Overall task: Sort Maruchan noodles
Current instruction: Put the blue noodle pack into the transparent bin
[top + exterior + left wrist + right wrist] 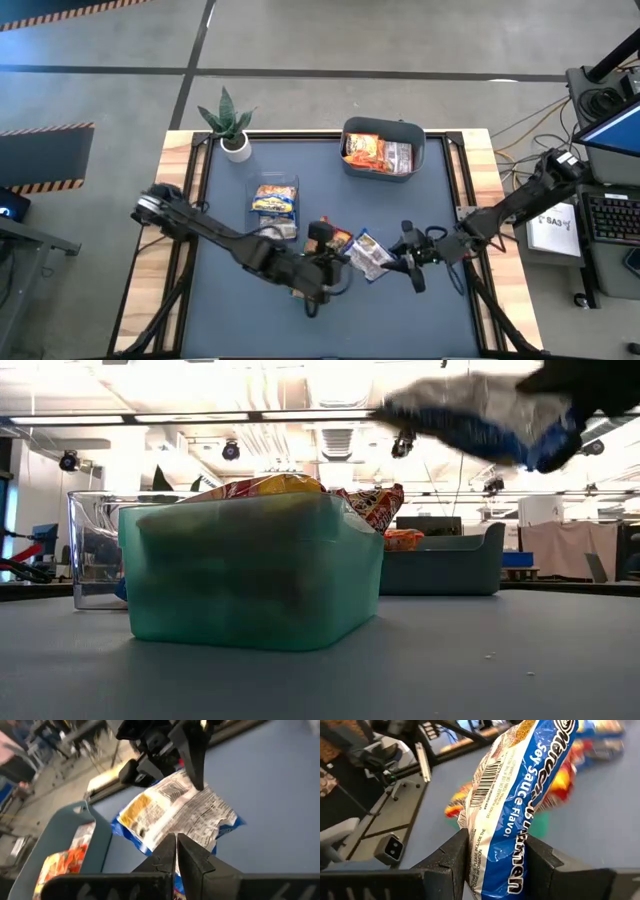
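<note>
Blue-and-white plastic fills the right wrist view: a soy sauce packet sits clamped between the right gripper's two dark fingers, barcode side showing. From above, that right gripper hangs over the near middle of the dark table, holding the packet clear of the surface (the low view shows it lifted high, well off the mat). Just beside it, the left gripper hovers with its fingers pressed together on nothing; in its own wrist view the closed tips point at the packet's printed back. Between the two grippers an orange-red packet lies in the green tray, which the low view shows holding more orange and yellow packets. Farther back and to the left, a clear container holds yellow and blue packets. At the far edge, the grey-blue bin carries orange-red packets and a silver-grey one. A potted plant stands at the far left corner.
</note>
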Tool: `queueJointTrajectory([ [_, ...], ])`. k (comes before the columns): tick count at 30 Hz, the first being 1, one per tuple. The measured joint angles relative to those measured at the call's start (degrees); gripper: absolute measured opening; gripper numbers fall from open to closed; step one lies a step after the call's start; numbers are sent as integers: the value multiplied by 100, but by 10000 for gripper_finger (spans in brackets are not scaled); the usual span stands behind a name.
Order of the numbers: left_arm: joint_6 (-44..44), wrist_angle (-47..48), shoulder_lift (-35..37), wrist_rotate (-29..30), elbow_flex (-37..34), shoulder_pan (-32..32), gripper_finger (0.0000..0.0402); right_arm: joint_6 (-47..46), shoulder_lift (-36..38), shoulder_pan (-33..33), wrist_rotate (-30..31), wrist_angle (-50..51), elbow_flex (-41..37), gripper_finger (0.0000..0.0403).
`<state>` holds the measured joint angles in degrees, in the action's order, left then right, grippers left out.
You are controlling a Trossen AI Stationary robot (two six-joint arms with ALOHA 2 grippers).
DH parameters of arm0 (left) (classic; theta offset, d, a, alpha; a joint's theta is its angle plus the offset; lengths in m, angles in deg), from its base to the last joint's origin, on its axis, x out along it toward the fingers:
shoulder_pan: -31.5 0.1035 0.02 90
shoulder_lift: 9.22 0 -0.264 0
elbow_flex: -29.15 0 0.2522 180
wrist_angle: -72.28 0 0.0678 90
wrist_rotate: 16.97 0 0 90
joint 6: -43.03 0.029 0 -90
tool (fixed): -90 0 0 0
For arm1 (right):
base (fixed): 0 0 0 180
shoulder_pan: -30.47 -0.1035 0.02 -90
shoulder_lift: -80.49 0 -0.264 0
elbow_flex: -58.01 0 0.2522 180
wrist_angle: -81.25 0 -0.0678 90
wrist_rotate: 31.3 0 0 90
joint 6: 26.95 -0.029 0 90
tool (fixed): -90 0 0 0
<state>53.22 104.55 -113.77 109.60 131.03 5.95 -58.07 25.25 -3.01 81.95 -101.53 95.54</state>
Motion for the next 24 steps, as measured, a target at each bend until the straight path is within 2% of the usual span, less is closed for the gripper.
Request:
queueJointTrajectory([
  [8, -275, -3014, 1038, 11, -2186, -265, 0, 1716, -92, -272, 618, -12, 624, 132],
  [14, -471, -4626, 1395, 39, -3103, -299, 17, 3032, -555, -277, 1142, -164, 1058, 132],
  [19, -333, -4942, 1493, 33, -3254, -355, 70, 3829, -1064, -277, 1279, -425, 1326, 132],
  [24, -304, -4799, 1597, 165, -3208, -353, 152, 4048, -1478, -275, 1293, -385, 1562, 132],
])
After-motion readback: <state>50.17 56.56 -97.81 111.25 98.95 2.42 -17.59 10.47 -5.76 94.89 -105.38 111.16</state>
